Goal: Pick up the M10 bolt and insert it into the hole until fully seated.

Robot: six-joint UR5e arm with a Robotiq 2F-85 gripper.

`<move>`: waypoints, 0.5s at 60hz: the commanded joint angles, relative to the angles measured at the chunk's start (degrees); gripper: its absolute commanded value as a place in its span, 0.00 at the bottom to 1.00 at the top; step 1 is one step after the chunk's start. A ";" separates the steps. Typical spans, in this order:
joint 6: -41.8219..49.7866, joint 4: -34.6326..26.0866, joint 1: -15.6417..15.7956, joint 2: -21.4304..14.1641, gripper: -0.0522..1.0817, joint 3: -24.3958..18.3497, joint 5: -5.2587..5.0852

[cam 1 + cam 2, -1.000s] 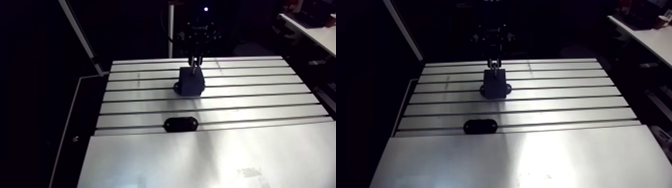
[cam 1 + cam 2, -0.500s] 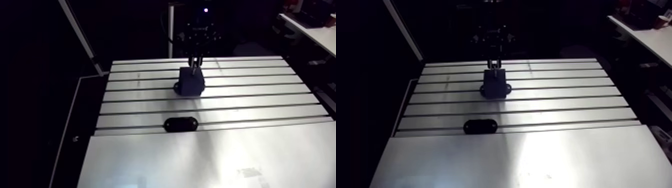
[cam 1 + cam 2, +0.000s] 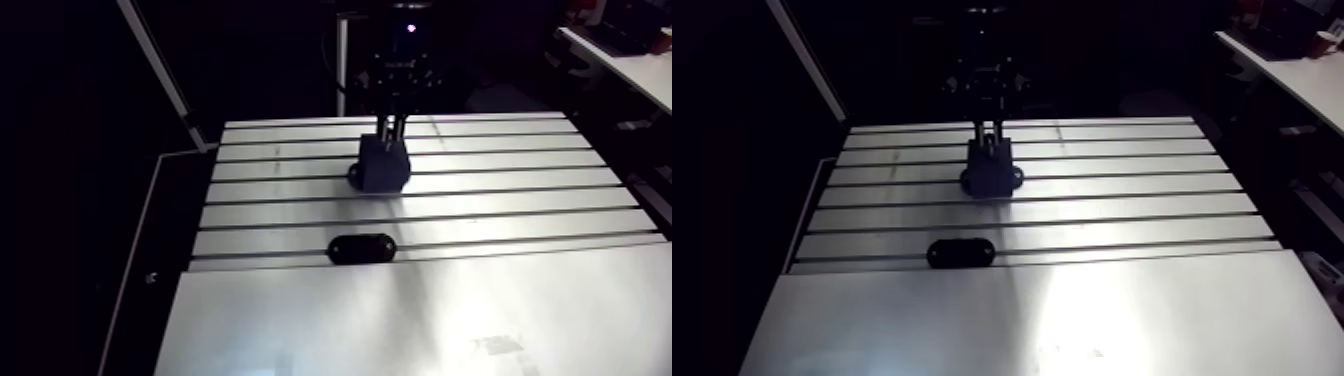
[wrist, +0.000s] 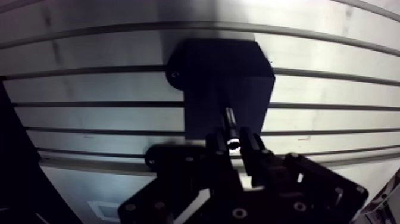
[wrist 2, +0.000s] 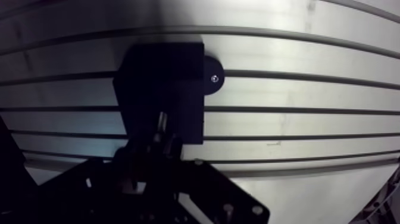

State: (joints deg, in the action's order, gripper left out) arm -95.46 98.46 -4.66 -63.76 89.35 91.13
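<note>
Holding: the gripper (image 4: 235, 144) has its two fingers (image 4: 215, 143) drawn close together and pinched on the bolt (image 4: 231, 122). The narrow gap between them is filled by the bolt.
Arm pose: in the arm view the wrist comes straight down from the top edge. The gripper hangs upright with its fingers pointing down at the table (image 3: 520, 215).
Gripper over block: the fingertips stand just above the top face of the block (image 3: 383, 166), toward its far side.
Bolt: a slim dark shaft runs from the fingers down toward the block's top. Its bright round end sits between the fingertips.
Hole: the block's top is too dark to show it. Whether the bolt's tip has entered the hole or only hangs over it cannot be told.
Block: dark and boxy, it stands on the far middle of the table across the slots. A round foot (image 5: 212, 77) with a small screw sticks out at its base.
Plate (image 3: 362, 247): a black oval lying flat on the table on the near side, well apart from the block.
</note>
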 commanded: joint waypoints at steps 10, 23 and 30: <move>0.32 1.35 0.08 -0.17 0.05 0.24 0.13; 0.06 3.29 0.00 -0.53 0.05 0.18 0.15; -0.03 3.28 -0.09 -0.53 0.05 -0.08 -0.02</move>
State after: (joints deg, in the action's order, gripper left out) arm -95.37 101.14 -4.65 -64.17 89.54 91.28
